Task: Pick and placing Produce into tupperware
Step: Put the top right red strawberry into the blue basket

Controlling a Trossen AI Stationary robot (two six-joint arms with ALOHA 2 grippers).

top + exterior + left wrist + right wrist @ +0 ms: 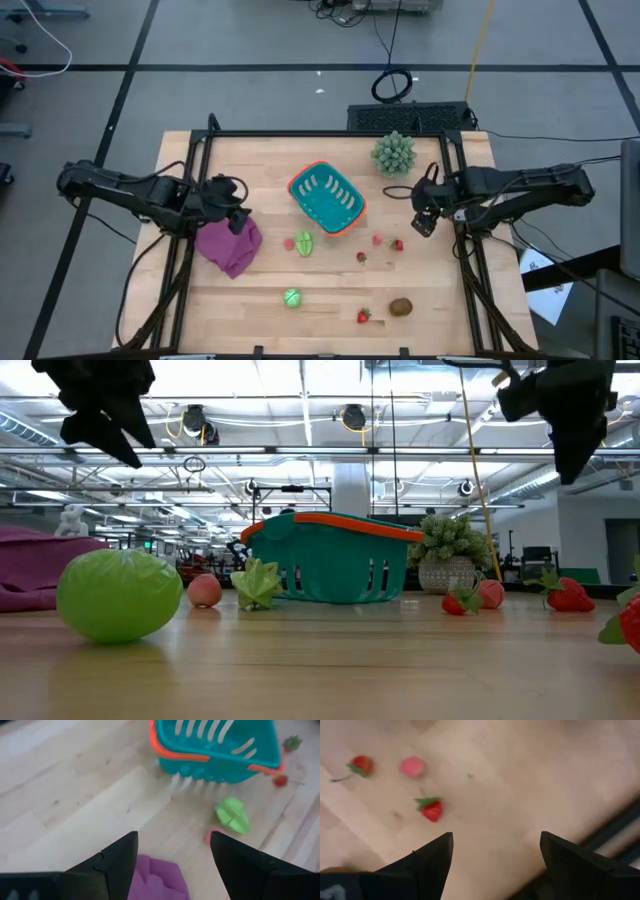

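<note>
Basically wood table [250, 300], produce scattered; both grippers, left gripper [172, 851] and right gripper [495, 851], partly open, empty; behind, probably a lab hall.

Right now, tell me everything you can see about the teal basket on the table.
The teal basket is a rectangular plastic tub with slotted sides and an orange rim. It looks empty and sits open side up, turned at an angle to the table's edges, near the middle of the wooden table. A green leafy piece and a small pink piece lie just in front of it, apart from it. Neither pincer touches it.
</note>
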